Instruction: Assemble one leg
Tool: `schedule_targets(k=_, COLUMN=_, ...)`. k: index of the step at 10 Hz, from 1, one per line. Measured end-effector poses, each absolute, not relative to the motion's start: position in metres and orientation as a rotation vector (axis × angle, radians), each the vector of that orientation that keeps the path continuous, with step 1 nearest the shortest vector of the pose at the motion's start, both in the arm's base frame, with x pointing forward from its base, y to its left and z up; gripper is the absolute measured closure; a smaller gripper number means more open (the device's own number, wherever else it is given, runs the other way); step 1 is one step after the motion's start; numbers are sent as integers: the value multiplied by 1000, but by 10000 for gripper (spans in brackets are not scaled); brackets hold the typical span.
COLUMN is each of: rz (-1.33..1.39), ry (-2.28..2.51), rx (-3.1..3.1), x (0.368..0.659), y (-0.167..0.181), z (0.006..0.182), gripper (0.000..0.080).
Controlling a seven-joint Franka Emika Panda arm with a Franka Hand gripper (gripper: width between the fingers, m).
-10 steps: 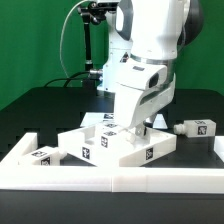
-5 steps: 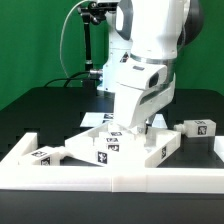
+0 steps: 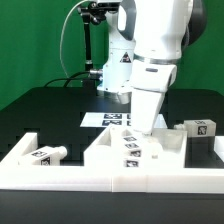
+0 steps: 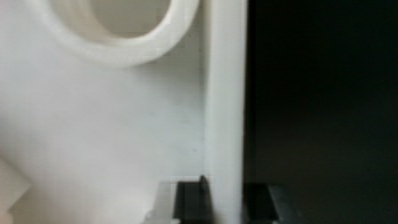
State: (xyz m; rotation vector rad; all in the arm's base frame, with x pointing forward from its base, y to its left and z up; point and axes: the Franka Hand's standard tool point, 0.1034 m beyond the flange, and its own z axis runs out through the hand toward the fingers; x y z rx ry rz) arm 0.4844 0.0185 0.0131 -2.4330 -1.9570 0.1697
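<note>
My gripper [image 3: 141, 128] points down over the large open white tagged box [image 3: 133, 152] and is shut on its edge. In the wrist view the two dark fingertips [image 4: 192, 203] straddle the box's thin white edge, with my gripper [image 4: 228, 205] closed on it. The box [image 4: 107, 120] fills one side of that view, with a round hole in it and black table beyond. One leg [image 3: 45, 154], a stubby white tagged post, lies at the exterior view's left. Another leg [image 3: 200, 127] lies at the right. Neither leg is touched.
The long white tray rim [image 3: 150, 178] runs along the front, with raised ends at both sides. The marker board [image 3: 106, 119] lies flat behind the box. A black stand and a cable rise at the back, before a green wall.
The box has turned and slid toward the exterior view's right with my gripper on it. The arm's wrist has swung more upright. Both legs have stayed put.
</note>
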Motion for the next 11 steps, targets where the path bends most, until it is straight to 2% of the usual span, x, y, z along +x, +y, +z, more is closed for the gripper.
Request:
schedule_targets(k=4, rz=154, ry=-1994, rx=-2413, x=487, y=20, z=14, gripper=743)
schedule_targets(k=7, rz=147, ry=-2153, rx=-2278, x=504, y=47, z=14, gripper=743)
schedule_targets(k=11, rz=161, ry=-2180, rx=-2246, x=507, y=62, z=12, gripper=742)
